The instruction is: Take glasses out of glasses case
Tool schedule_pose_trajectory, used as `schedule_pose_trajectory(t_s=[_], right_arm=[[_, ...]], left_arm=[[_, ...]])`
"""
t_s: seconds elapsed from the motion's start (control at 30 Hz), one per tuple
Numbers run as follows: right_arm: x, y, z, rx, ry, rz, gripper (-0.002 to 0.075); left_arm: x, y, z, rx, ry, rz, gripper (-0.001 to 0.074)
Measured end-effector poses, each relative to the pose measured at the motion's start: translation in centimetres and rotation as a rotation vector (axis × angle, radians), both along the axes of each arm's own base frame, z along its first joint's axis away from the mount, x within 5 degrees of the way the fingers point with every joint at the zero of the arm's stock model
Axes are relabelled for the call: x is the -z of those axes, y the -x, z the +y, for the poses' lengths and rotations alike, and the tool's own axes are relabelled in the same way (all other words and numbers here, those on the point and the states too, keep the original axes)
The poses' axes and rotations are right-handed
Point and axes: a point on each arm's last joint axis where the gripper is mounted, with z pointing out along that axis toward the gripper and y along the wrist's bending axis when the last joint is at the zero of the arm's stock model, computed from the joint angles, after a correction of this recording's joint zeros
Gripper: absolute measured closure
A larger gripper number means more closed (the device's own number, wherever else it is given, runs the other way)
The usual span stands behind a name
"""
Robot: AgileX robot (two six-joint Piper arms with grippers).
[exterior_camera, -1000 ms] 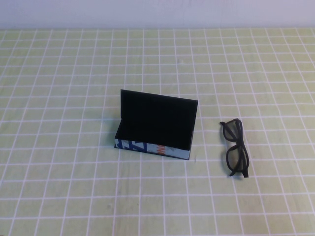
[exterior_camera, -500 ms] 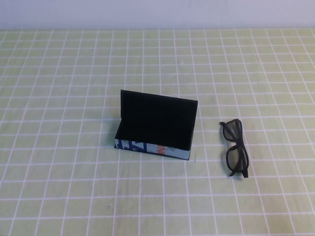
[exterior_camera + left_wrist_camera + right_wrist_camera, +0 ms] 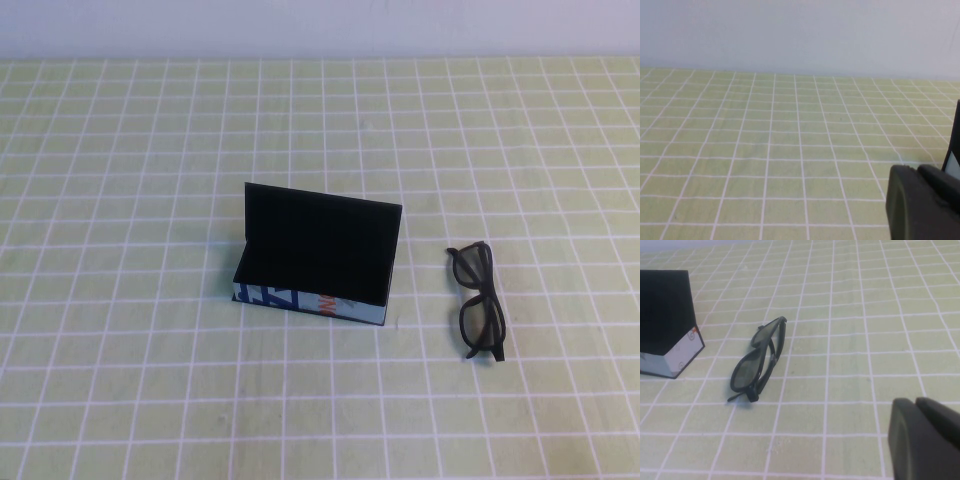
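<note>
The glasses case (image 3: 318, 245) stands open in the middle of the table, its black lid upright, its black interior showing nothing inside, its printed pale front facing me. The black glasses (image 3: 482, 328) lie on the cloth to the right of the case, apart from it. In the right wrist view the glasses (image 3: 747, 372) lie beside the case's corner (image 3: 665, 315), and my right gripper (image 3: 915, 402) is shut and empty, well short of them. My left gripper (image 3: 917, 170) is shut and empty, with the case's edge (image 3: 956, 135) just beyond it. Neither gripper shows in the high view.
A green cloth with a white grid (image 3: 150, 380) covers the table. A pale wall (image 3: 320, 25) runs along the far edge.
</note>
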Motion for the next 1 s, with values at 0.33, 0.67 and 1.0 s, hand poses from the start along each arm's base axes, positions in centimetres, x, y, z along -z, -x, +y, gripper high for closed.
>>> schedule_pose_trajectory(t_s=[0.33, 0.67, 1.0], right_arm=[[0.0, 0.0, 0.0, 0.0, 0.0, 0.0, 0.0743], [0.0, 0.0, 0.0, 0.0, 0.0, 0.0, 0.0743], [0.0, 0.0, 0.0, 0.0, 0.0, 0.0, 0.0743]], left_arm=[[0.0, 0.0, 0.0, 0.0, 0.0, 0.0, 0.0739], [0.01, -0.01, 0.08, -0.005, -0.073, -0.004, 0.0739], [0.49, 0.58, -0.01, 0.013, -0.101, 0.023, 0.0739]])
